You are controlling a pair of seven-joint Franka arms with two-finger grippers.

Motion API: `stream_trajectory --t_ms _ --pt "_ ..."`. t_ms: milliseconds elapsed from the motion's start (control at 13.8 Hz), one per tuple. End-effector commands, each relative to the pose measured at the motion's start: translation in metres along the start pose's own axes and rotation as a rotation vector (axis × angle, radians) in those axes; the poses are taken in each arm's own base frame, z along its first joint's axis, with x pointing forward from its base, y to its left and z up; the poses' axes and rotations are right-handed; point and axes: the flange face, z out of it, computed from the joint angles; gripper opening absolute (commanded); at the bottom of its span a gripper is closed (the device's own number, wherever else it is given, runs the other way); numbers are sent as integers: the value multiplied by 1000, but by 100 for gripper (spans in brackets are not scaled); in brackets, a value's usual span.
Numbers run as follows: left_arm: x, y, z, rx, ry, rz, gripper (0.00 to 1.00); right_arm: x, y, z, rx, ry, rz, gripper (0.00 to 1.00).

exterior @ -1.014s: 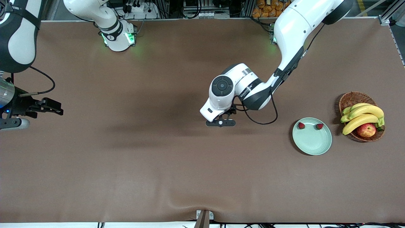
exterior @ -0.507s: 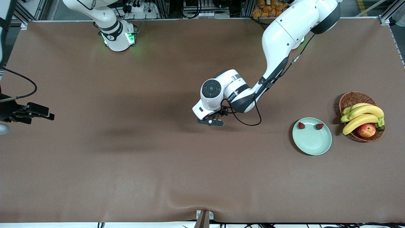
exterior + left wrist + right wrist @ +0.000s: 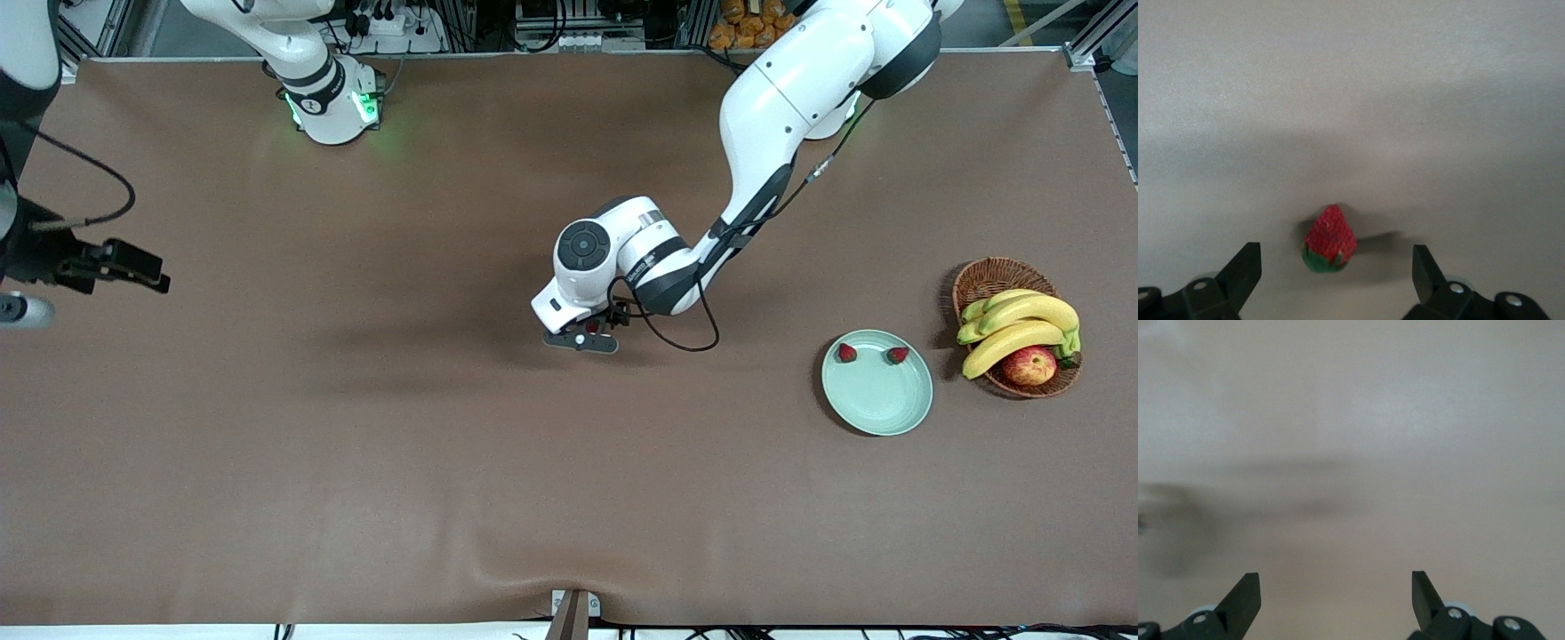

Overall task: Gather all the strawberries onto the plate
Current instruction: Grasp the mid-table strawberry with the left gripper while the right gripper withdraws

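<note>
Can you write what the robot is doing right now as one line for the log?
left gripper: open, over last strawberry on table | right gripper: open, waiting | plate: two strawberries in it

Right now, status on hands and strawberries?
Left hand open, over the third small red strawberry mid-table. Right hand open, waiting at its end. Two strawberries on the round mint-green plate. Nothing in the way.

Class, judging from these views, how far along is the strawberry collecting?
Done: two strawberries lie on the plate. In hand: the open left gripper brackets the third strawberry on the table mid-way. Left: grasp and carry it over. The right gripper waits, open.
</note>
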Motion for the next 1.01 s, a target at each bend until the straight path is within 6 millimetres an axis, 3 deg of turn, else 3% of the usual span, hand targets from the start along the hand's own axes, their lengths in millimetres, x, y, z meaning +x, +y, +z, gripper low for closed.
stream_trajectory --t_ms 0,72,145,290,434,507,652,796,941 --pt "3 8 1 10 46 -12 100 -41 23 11 -15 20 17 100" --pt "3 8 2 9 45 -12 100 -42 24 13 -15 25 20 100" --pt "3 8 1 9 47 -12 93 -41 30 13 -10 30 31 100" --pt "3 7 4 12 44 -12 56 -28 33 19 -10 57 37 100" --pt "3 8 5 12 42 -11 33 -6 31 31 -10 48 41 100" --pt "3 7 5 13 42 -12 25 0 29 22 -7 62 36 100" --pt "3 7 5 13 42 -12 14 3 30 9 -23 90 27 100" --pt "4 6 4 9 41 -17 13 1 40 1 -1 98 47 100" --pt "22 -13 -17 -5 65 -97 13 -5 48 2 78 55 32 100"
